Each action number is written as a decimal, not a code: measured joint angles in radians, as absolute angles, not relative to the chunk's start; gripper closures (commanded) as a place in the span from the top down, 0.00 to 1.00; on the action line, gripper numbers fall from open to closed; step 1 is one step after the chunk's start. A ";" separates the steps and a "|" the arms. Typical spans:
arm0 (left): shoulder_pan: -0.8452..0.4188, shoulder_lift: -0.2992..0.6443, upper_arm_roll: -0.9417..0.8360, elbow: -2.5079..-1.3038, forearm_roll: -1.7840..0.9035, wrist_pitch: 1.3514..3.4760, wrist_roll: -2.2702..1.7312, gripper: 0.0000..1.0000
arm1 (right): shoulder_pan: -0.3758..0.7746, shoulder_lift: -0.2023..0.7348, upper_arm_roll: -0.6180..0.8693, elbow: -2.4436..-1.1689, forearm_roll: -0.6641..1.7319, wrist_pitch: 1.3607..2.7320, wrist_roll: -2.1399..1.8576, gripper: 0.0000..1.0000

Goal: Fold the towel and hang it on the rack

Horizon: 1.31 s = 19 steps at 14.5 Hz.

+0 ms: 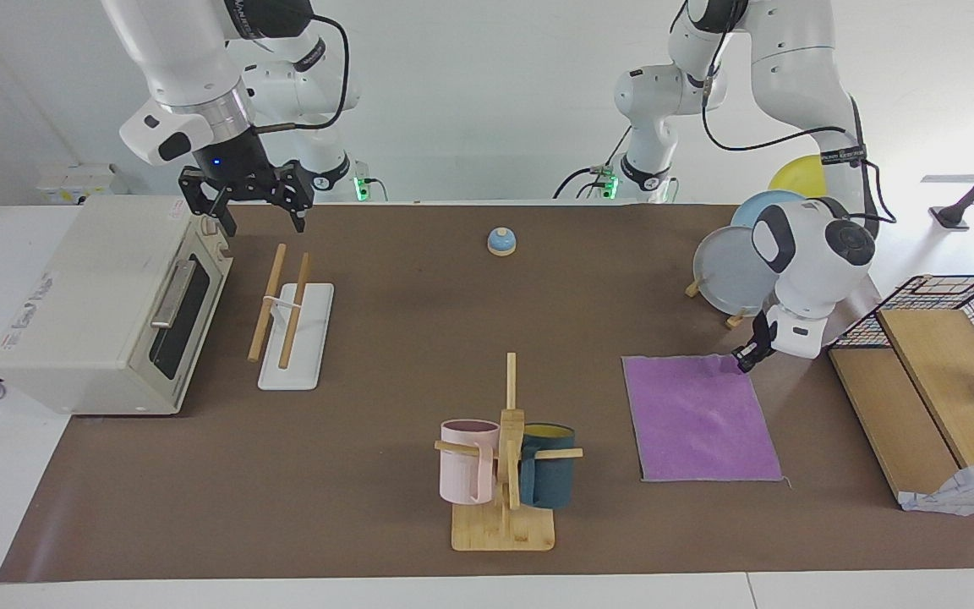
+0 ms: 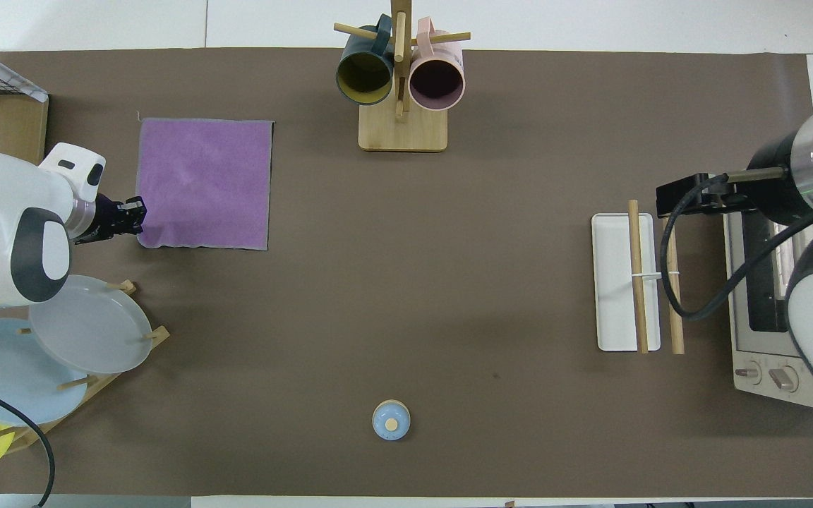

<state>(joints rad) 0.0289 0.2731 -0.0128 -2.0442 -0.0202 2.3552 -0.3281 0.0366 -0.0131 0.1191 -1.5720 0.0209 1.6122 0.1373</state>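
Mug stand (image 1: 504, 474) and plate stand (image 1: 728, 279) flank the flat towel (image 1: 701, 416).

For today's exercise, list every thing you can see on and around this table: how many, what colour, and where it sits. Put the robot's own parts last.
towel: one, purple, flat near the left arm's end
rack: one, wooden rods on a white base, in front of the oven
oven: one, cream, right arm's end
mug stand: one, wooden, with a pink and a dark blue mug
plates: three, grey, blue, yellow, on a wooden stand
bell: one, blue, near the robots
wire basket: one, black
left gripper: shut on the towel's corner
right gripper: open, over the rack
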 measured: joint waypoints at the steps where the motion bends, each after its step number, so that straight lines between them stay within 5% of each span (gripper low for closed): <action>1: 0.028 0.272 -0.013 -2.043 -0.020 2.350 -0.328 0.00 | 0.037 -0.013 0.130 -1.574 0.021 1.618 0.153 1.00; 9: -0.019 0.220 -0.023 -1.986 -0.015 2.243 -0.287 0.00 | 0.060 -0.008 0.166 -1.631 0.022 1.702 0.222 1.00; 19: -0.309 0.205 -0.029 -1.967 0.216 2.243 -0.257 0.00 | 0.061 -0.008 0.166 -1.634 0.022 1.708 0.223 1.00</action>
<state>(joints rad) -0.3088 0.2047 -0.0287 -1.9665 0.2164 2.2426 -0.2572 0.0609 -0.0083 0.1660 -1.6341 0.0224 1.7083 0.2225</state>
